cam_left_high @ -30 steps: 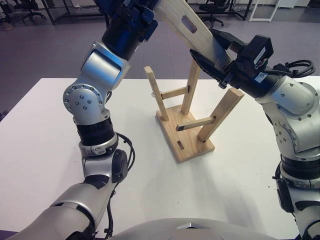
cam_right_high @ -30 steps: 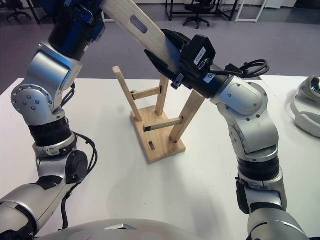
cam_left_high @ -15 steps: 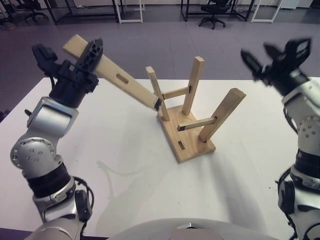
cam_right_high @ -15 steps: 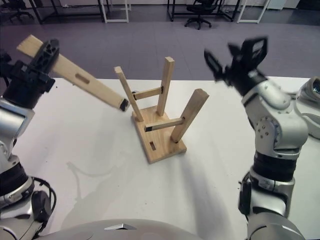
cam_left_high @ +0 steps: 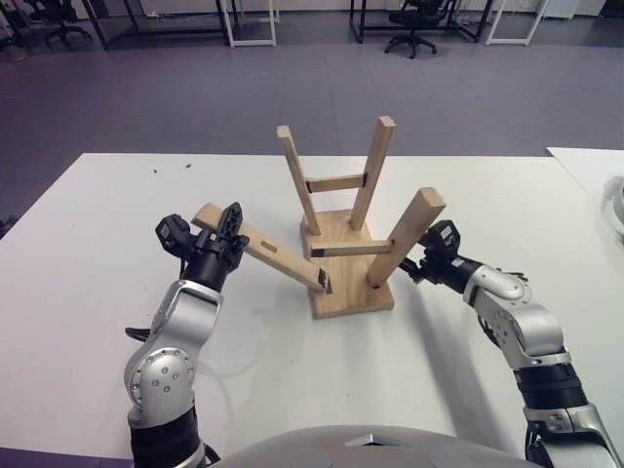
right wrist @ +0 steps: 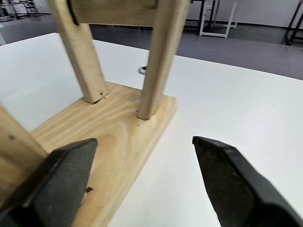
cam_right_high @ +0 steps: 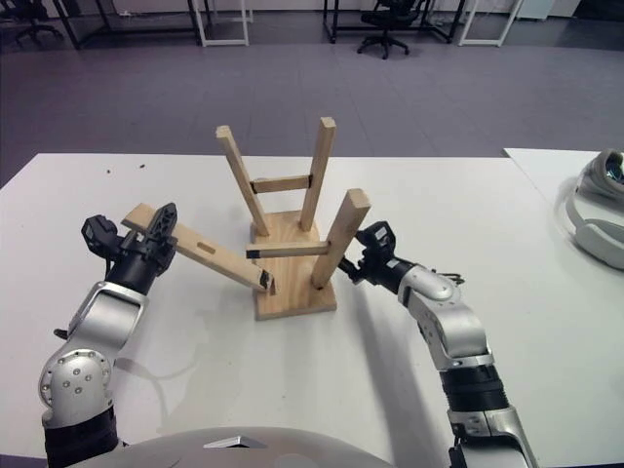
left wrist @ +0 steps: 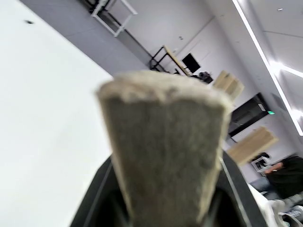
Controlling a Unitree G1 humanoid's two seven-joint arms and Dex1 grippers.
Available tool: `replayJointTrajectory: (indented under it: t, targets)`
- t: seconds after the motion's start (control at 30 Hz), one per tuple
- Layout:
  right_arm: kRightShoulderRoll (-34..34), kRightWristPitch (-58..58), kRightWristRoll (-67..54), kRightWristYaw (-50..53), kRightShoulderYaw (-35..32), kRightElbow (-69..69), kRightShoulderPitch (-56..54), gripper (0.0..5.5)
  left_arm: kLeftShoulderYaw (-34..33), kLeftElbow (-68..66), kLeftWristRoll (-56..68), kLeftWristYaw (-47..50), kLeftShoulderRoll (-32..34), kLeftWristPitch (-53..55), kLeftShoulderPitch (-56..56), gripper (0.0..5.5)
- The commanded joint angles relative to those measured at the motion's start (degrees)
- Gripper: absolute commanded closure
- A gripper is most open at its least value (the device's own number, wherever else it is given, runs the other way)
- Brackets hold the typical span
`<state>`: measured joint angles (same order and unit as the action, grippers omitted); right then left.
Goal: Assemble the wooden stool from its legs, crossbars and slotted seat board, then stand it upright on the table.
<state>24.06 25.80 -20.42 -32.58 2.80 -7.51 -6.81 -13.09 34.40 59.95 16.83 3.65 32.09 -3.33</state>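
Note:
The stool stands upside down mid-table: the seat board point(cam_left_high: 349, 291) lies flat with three legs pointing up. Two far legs point(cam_left_high: 295, 180) are joined by a crossbar point(cam_left_high: 334, 182). A nearer leg point(cam_left_high: 405, 239) leans rightward and carries a second crossbar point(cam_left_high: 351, 250). My left gripper point(cam_left_high: 220, 239) is shut on the upper part of a loose fourth leg point(cam_left_high: 278, 261), which slopes down to the board's left edge; its end face point(left wrist: 163, 142) looms close in the left wrist view. My right gripper point(cam_left_high: 417, 265) is open beside the nearer leg's base, fingers point(right wrist: 61, 175) spread just right of the board point(right wrist: 123, 127).
The white table point(cam_left_high: 88, 244) has free room left, right and in front of the stool. A white headset-like object point(cam_right_high: 597, 210) lies at the far right. Chairs and metal racks stand on the floor beyond the table.
Both arms have dropped from high above the stool to table level. The left brought the loose leg down beside the seat board. The right, open, went down to the nearer leg's base.

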Motion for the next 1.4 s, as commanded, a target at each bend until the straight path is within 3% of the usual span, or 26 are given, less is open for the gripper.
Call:
replayJointTrajectory:
  t: [0.03,0.23,0.4,0.57,0.7,0.77,0.9,1.1,1.23,1.3,1.4]
  targets:
    - [-2.1,1.4,-0.4,0.8,1.4,-3.9,0.7,1.73,2.1,1.3,-6.1,-0.1,3.3,1.3,-2.1,4.48]
    - [-3.5,1.6,-0.2,3.2,0.8,-7.8,1.6,1.73,8.7,5.9,-16.8,3.0,6.3,4.6,-0.4,4.47]
    - [-6.1,2.6,-0.7,12.2,-6.9,-13.6,3.1,1.73,14.1,10.0,-20.7,5.9,6.5,9.4,-2.6,4.48]
    - [-7.3,8.3,-16.1,19.4,-17.6,-30.8,-3.2,1.73,16.5,7.4,-27.0,7.3,5.4,10.6,-0.7,4.48]
    - [-7.0,13.7,-21.6,24.9,-14.9,-36.7,-10.6,1.73,21.3,6.3,-32.4,7.5,5.1,12.3,3.2,4.48]
    - [-7.5,18.7,-22.9,29.3,-11.0,-38.5,-16.7,1.73,22.3,6.6,-34.3,6.5,5.6,13.3,3.7,4.48]
    - [-5.0,32.3,-16.5,35.6,4.6,-41.0,-27.5,1.73,23.5,7.6,-36.6,5.8,5.7,14.6,3.4,4.47]
    - [9.0,40.8,-1.9,32.3,28.6,-40.1,-34.5,1.73,23.5,8.5,-39.1,5.0,4.9,14.6,2.7,4.47]
    - [11.0,40.7,5.5,28.9,42.1,-34.8,-35.3,1.73,25.1,7.4,-41.0,4.4,3.9,14.8,4.8,4.47]
    - [11.5,42.7,7.5,26.4,47.4,-31.9,-35.6,1.73,26.4,7.5,-41.8,3.6,4.0,15.2,5.6,4.47]
    - [11.7,45.3,8.3,22.9,49.5,-31.3,-34.9,1.73,29.0,8.2,-42.7,1.5,4.9,16.1,7.1,4.46]
